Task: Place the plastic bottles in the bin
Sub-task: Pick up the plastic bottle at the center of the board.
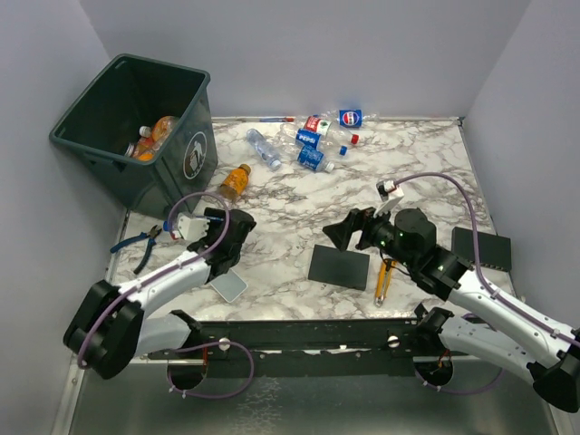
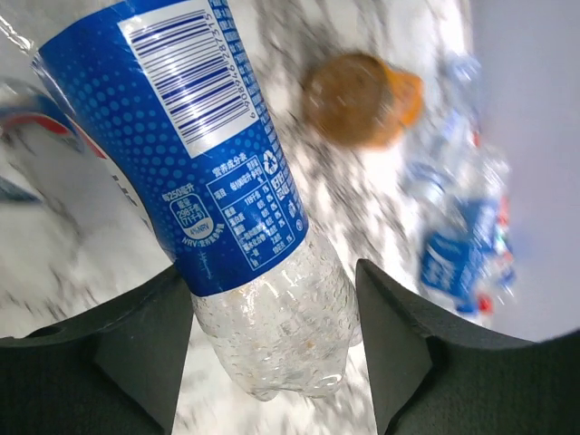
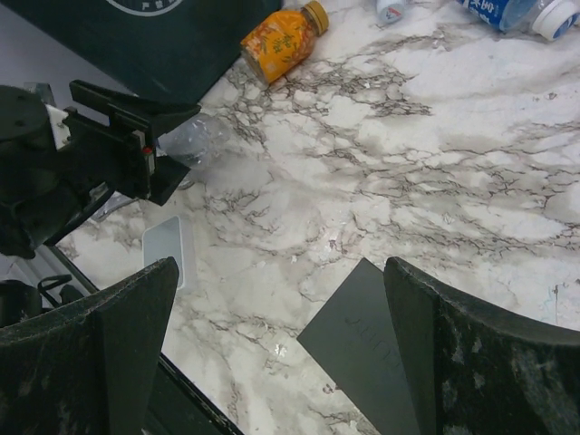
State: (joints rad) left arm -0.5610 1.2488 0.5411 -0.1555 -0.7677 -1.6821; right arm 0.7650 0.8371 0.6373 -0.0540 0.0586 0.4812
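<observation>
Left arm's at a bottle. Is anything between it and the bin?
Nothing visible. The bottle sits between the left fingers, and the bin stands just beyond, its top open. An orange bottle lies beside the bin, off that line.

The table (image 1: 362,195) is white marble veined in grey, the bin (image 1: 109,118) dark grey-green with a white symbol, the clear bottle (image 2: 199,154) carries a blue label with a white barcode panel, the juice bottle (image 3: 276,38) is orange with a yellow cap, the square pad (image 1: 339,266) black, and the utility knife (image 1: 384,281) yellow.
</observation>
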